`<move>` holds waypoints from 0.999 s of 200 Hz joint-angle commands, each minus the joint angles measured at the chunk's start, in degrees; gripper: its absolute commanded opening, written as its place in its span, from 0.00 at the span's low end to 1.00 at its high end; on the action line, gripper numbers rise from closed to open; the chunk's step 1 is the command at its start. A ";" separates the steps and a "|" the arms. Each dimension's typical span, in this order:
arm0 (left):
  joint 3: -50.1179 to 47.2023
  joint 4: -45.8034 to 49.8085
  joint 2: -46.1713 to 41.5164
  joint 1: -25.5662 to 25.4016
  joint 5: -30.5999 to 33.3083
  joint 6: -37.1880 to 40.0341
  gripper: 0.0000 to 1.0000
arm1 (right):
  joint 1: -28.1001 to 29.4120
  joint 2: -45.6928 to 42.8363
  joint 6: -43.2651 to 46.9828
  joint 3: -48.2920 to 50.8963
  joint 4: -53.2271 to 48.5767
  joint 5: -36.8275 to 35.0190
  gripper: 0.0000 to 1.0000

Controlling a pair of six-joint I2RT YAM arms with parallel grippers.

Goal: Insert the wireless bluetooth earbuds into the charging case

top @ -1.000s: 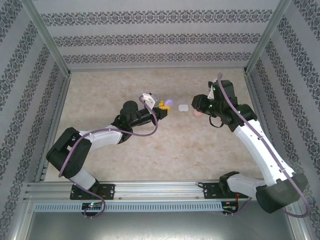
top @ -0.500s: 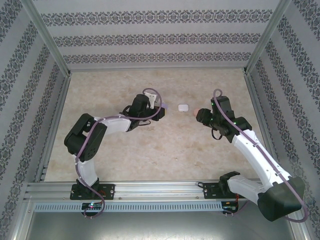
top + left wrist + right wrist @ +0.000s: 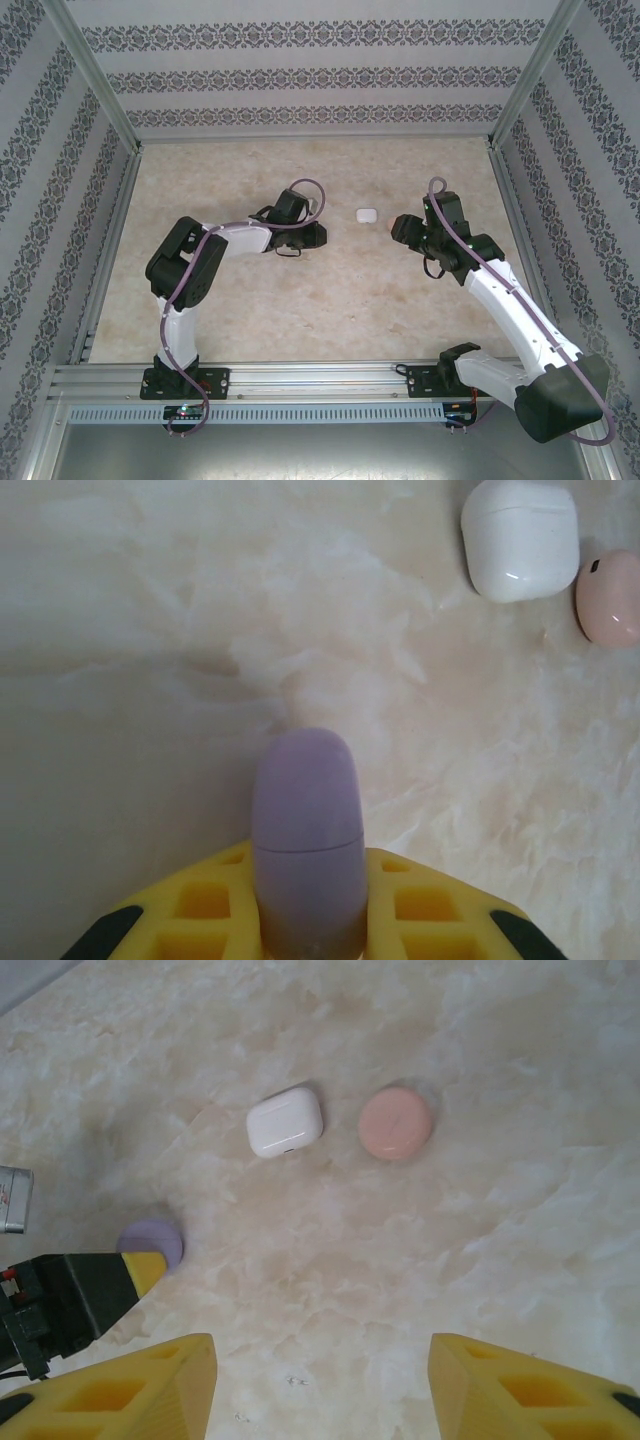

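While the left pincer (image 3: 308, 885) is clamped on the lilac, pill-shaped plastic charging case (image 3: 305, 800), the right pincer (image 3: 318, 1360) hangs with its fingers apart, holding nothing, above the marbled beige desk (image 3: 520, 1230).

The lilac case is shut. It sits left of mid-desk, its long axis in line with the fingers and its rounded end pointing away from the wrist.

A white rounded-square case (image 3: 285, 1122) and a pink round case (image 3: 396, 1122) lie shut, side by side, mid-desk.

Judged step: setting down a closed case. The next move calls for releasing it.
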State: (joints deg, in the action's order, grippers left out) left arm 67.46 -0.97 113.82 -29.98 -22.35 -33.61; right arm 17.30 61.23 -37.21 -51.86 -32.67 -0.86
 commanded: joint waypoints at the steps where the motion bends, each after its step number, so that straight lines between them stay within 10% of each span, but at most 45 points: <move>1: 1.58 6.71 0.55 1.27 1.72 -1.28 0.23 | -0.92 -0.66 -0.14 -1.96 0.94 -0.90 0.61; 124: -2.57 18.97 -14.15 11.44 9.60 4.30 0.77 | -4.68 -2.88 2.66 -5.78 -2.22 -2.13 0.98; 156: -2.69 22.77 -24.78 13.69 15.39 10.88 1.00 | -5.55 -1.96 6.52 -6.72 -2.55 -10.08 0.98; 200: -11.59 12.40 -41.27 13.91 25.72 22.47 1.00 | -5.76 -1.66 14.19 3.44 14.04 -25.39 0.98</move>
State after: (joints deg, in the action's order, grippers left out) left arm 62.37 17.02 79.75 -16.43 -4.54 -20.80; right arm 12.10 59.81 -29.06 -55.07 -29.80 -14.57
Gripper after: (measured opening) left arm 0.995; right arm 0.982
